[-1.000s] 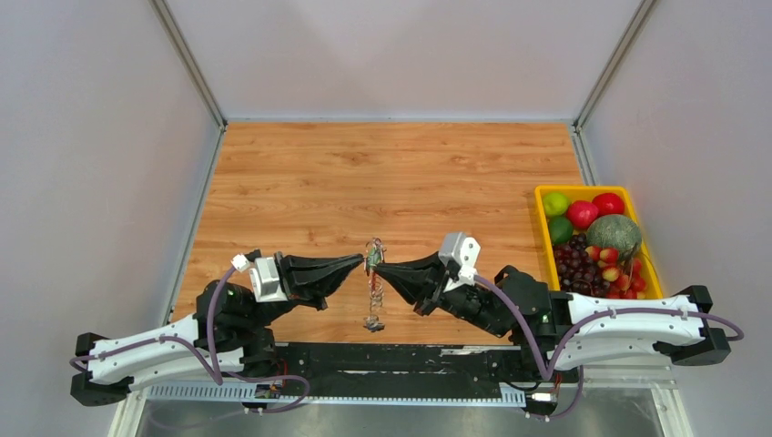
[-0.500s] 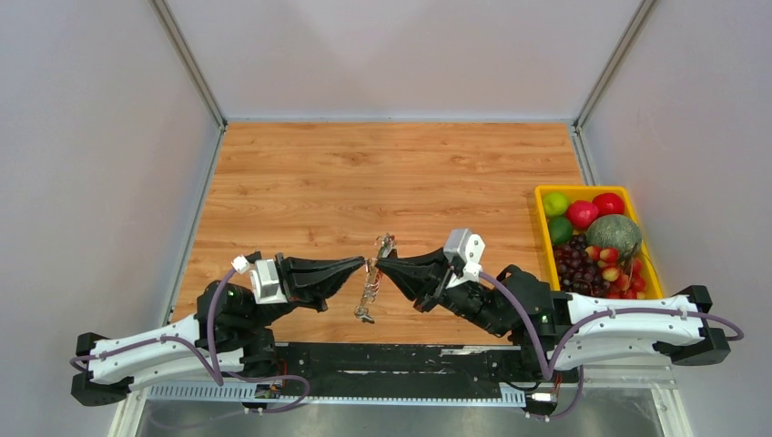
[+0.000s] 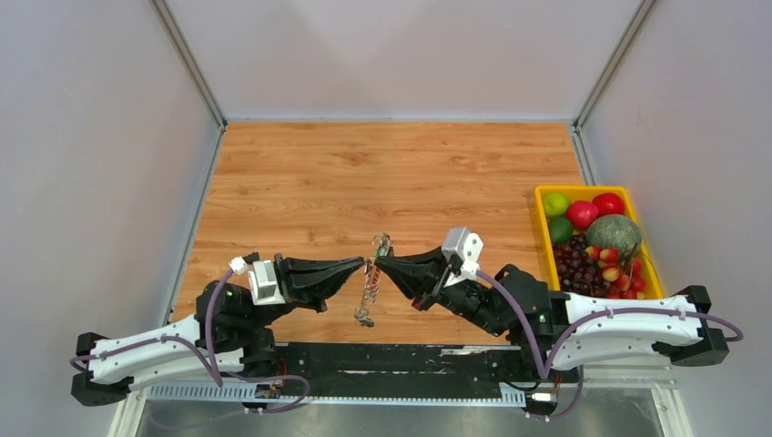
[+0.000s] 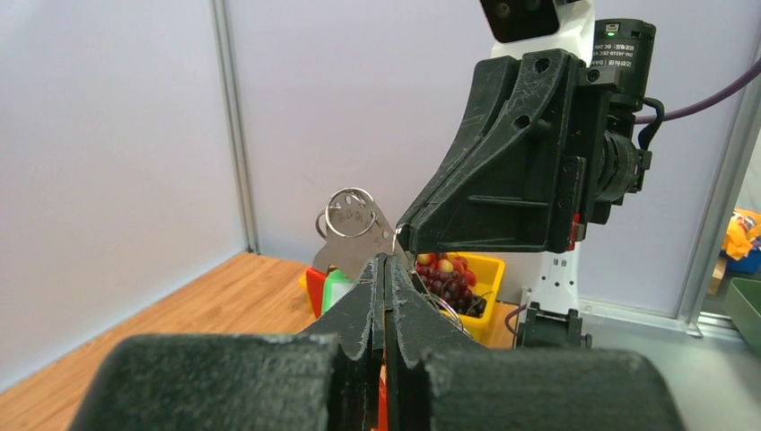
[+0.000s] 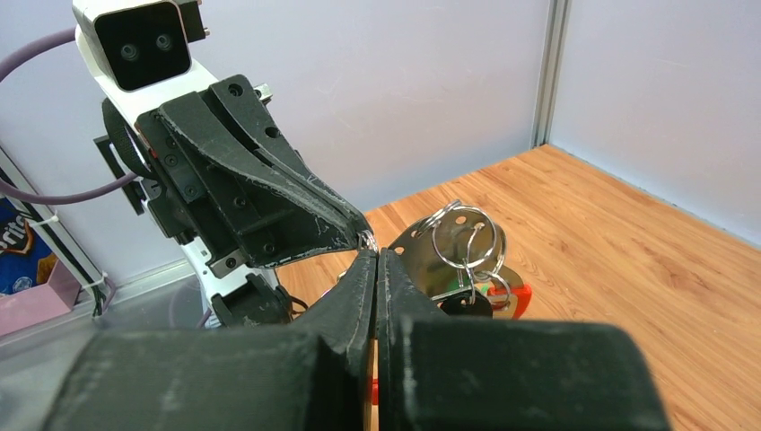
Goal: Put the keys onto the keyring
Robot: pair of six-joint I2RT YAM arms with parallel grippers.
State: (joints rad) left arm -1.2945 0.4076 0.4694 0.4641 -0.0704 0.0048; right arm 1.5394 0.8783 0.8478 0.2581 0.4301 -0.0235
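The keyring (image 3: 371, 278) hangs between my two gripper tips above the table's near middle, with its chain trailing down toward the front edge. My left gripper (image 3: 364, 265) and right gripper (image 3: 378, 263) meet tip to tip, and both are shut on it. In the left wrist view my left gripper (image 4: 388, 259) pinches it; a silver plate with split rings (image 4: 354, 229) and red and green tags (image 4: 328, 289) stick out beyond. In the right wrist view my right gripper (image 5: 377, 254) pinches a small wire ring. A black-headed key (image 5: 467, 305) hangs from the rings (image 5: 459, 238).
A yellow tray (image 3: 541, 211) with limes, apples, a melon and grapes stands at the table's right edge. Grey walls close in the wooden table (image 3: 364, 173) on three sides. The black rail with the arm bases runs along the front.
The hanging keyring has swung from straight down to a slant, its top further back and to the right, its lower end to the left. Both grippers stay shut, tip to tip.
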